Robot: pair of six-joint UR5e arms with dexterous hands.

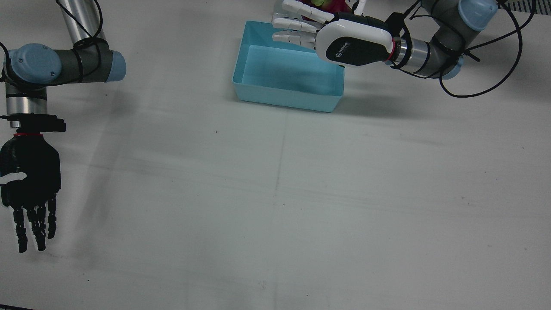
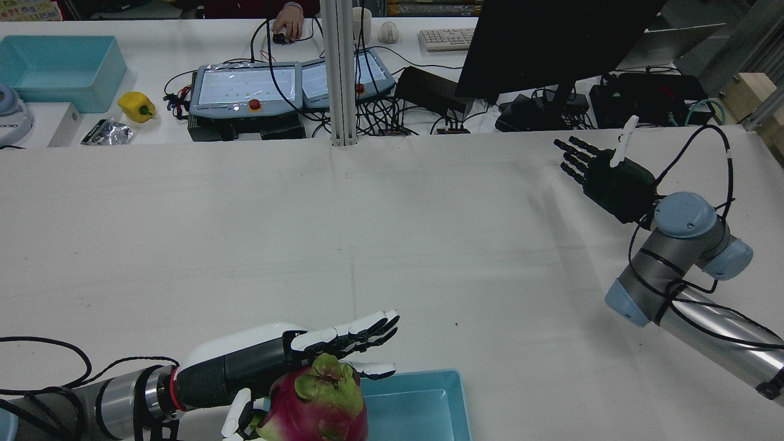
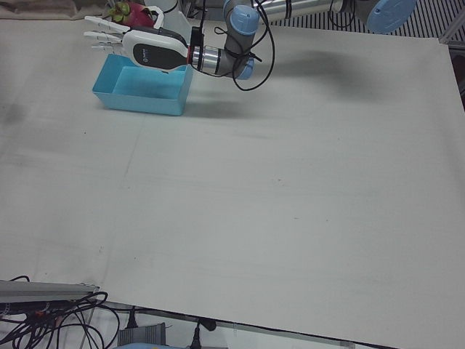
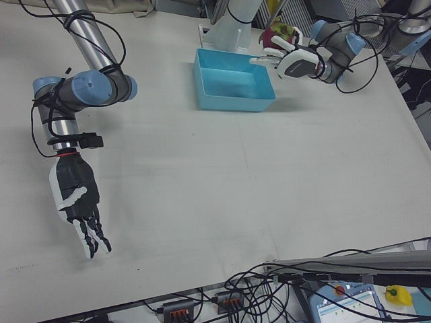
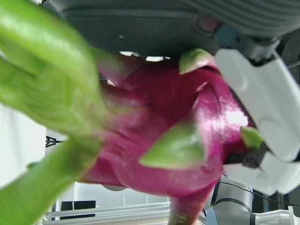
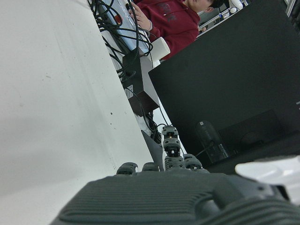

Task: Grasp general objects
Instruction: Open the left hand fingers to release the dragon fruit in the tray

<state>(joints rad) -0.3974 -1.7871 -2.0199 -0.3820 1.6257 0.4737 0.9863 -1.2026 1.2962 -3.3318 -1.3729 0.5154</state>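
A pink dragon fruit with green scales is held in my left hand, above the table by the light-blue bin. My white left hand hovers over the bin's back corner, palm against the fruit and fingers stretched straight out. It is open, with only the thumb curving beside the fruit. The fruit fills the left hand view. My black right hand hangs open above bare table far from the bin, fingers spread, holding nothing. The bin holds nothing.
Beyond the table's far edge, a workbench carries teach pendants, a monitor, cables, a yellow pepper and a second blue bin. A person's hand rests there.
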